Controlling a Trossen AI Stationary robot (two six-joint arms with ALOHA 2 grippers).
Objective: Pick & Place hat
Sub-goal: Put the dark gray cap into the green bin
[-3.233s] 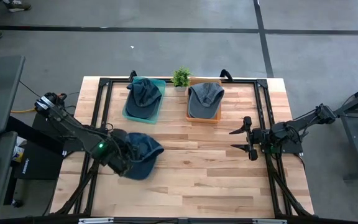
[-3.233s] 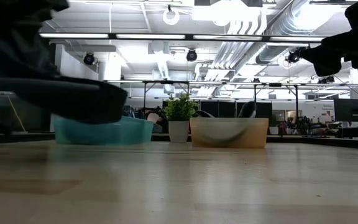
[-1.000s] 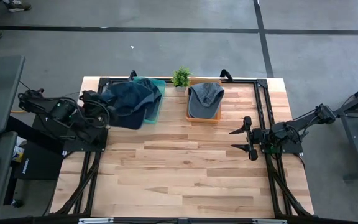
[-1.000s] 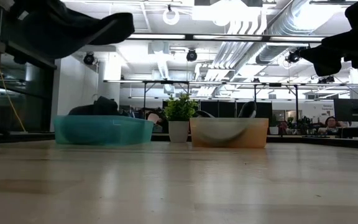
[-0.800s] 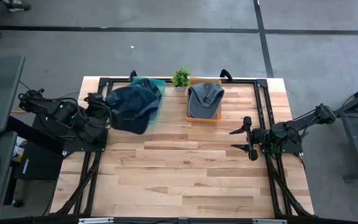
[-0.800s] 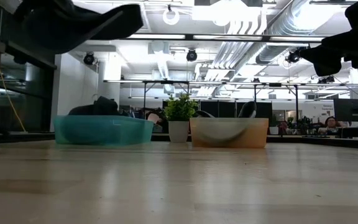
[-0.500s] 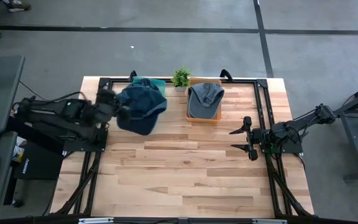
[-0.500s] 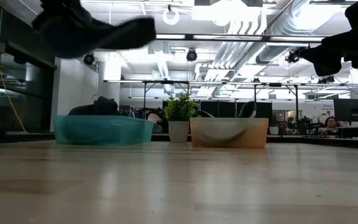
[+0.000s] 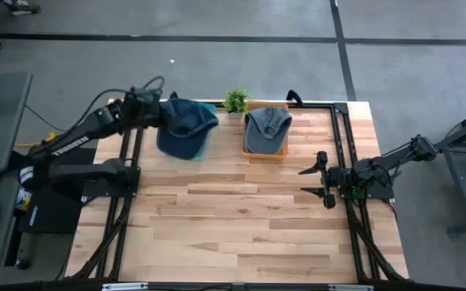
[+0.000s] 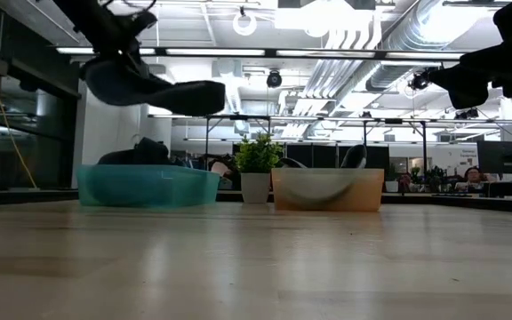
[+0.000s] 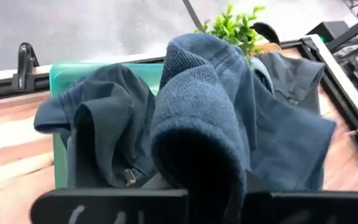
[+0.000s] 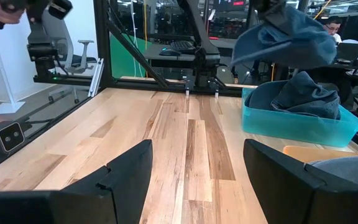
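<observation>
The left claw (image 9: 154,109) is pinched tight on a dark blue denim cap (image 9: 186,128), which hangs from it in the air. A second ago the same claw held this cap lower and nearer the table's left edge; since then the arm has swung up and toward the far side, so the cap now hangs just above and slightly short of the teal plastic bin (image 10: 147,186). In the low view the cap (image 10: 154,89) floats well clear of the bin's rim, brim pointing toward the small potted green plant (image 10: 258,169).

From the left wrist view, the held cap's fabric (image 11: 216,124) drapes directly ahead of the claw, and below it sits the teal bin (image 11: 61,74), already holding another dark blue cap (image 11: 101,130). Beyond the plant, an orange bin (image 9: 265,133) carries a grey-blue cap (image 9: 267,123).

This shift suggests the carry phase is nearly finished: the cap has left the light wooden table (image 9: 249,218) and has reached the drop zone. What likely remains is a short advance so the cap sits squarely over the teal bin, then a release.

The right claw (image 9: 324,179) waits near the table's right edge, its fingers (image 12: 123,174) spread wide and holding nothing.
</observation>
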